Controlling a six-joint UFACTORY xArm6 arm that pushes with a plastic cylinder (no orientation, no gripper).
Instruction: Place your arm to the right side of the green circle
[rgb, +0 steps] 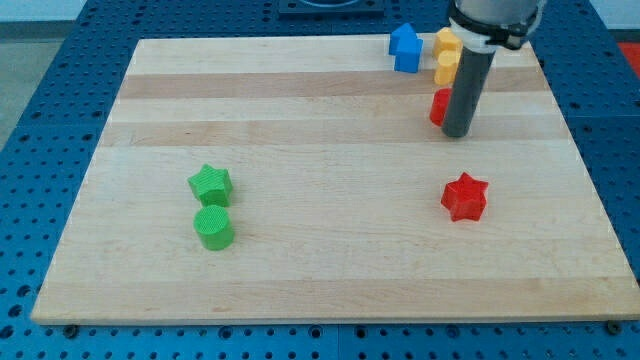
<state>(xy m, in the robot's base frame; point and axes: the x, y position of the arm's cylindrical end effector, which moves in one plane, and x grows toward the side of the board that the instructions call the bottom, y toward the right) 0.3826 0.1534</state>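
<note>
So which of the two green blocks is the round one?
The green circle, nearer the view's bottom. The green star just above it has points. My tip is far off at the view's upper right.

I see a pale wooden board (330, 250) of glued planks lying flat on a blue perforated table (40, 110). The blue surface shows on every side of the board. Light is even and soft.

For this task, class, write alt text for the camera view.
My tip rests at the wooden board's top right beside a partly hidden red block, far from the green circle and green star at lower left.
</note>
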